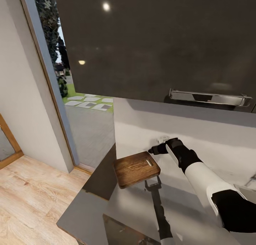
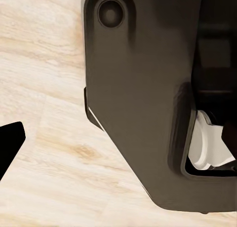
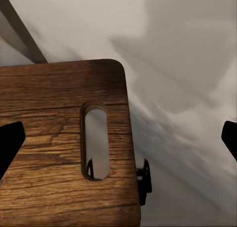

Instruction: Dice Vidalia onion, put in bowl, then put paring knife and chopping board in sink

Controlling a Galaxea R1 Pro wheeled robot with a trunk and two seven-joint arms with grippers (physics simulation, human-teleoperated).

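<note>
The brown wooden chopping board [image 1: 137, 168] lies flat at the left end of the grey glossy countertop [image 1: 121, 209], its slot-shaped handle hole [image 3: 96, 140] toward the wall. My right gripper [image 1: 155, 149] hovers open just above that handle end; in the right wrist view its dark fingertips [image 3: 10, 148] stand wide apart over the board [image 3: 49, 153]. Down beside my dark base [image 2: 143, 98], above the wooden floor [image 2: 49, 64], my left gripper's fingertip [image 2: 10, 143] sits at the frame's edge, spread wide. The onion, paring knife and bowl are out of view.
A dark wall cabinet [image 1: 149, 42] with a chrome handle [image 1: 209, 97] hangs above the counter. The countertop ends just left of the board, over wood flooring [image 1: 28, 195]. A glass door [image 1: 85, 102] onto a garden stands at the left. A steel edge [image 1: 251, 182] shows at the right border.
</note>
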